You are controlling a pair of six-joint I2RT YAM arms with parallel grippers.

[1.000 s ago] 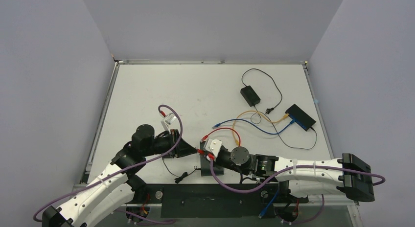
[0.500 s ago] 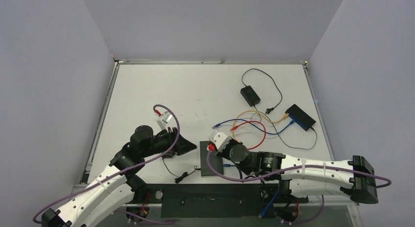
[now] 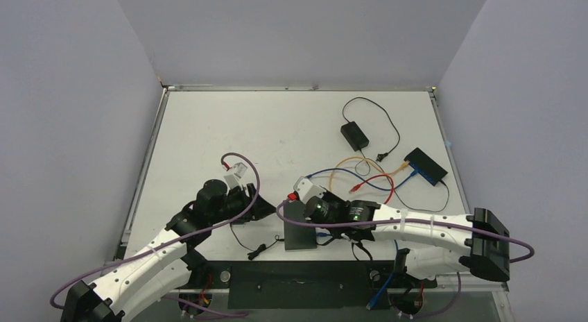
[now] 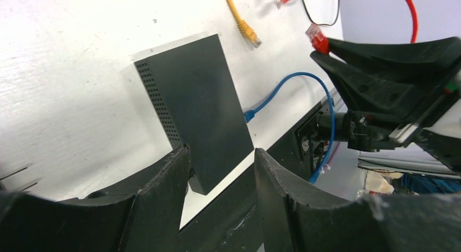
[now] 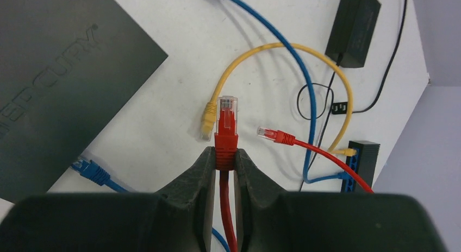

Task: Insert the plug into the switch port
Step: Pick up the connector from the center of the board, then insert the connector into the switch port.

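My right gripper [image 5: 223, 154] is shut on the boot of a red plug [image 5: 226, 121], whose clear tip sticks out past the fingers. It hangs above the table to the right of the dark grey switch [image 5: 49, 83]. The left wrist view shows the plug [image 4: 317, 37] raised well above the switch [image 4: 201, 105]. My left gripper [image 4: 220, 159] is open and empty. It sits at the switch's left end [image 3: 270, 211]. The switch's ports are hidden.
The red cable's other plug [image 5: 271, 134], a loose yellow plug [image 5: 207, 119] and a blue plug [image 5: 87, 168] lie by the switch. A small black switch [image 3: 426, 165] with cables plugged in and a black adapter [image 3: 353, 134] sit far right.
My right gripper has pulled the red plug away from the switch's left end, turned and moved right. The red cable swung right. My left gripper has shifted slightly left and down.
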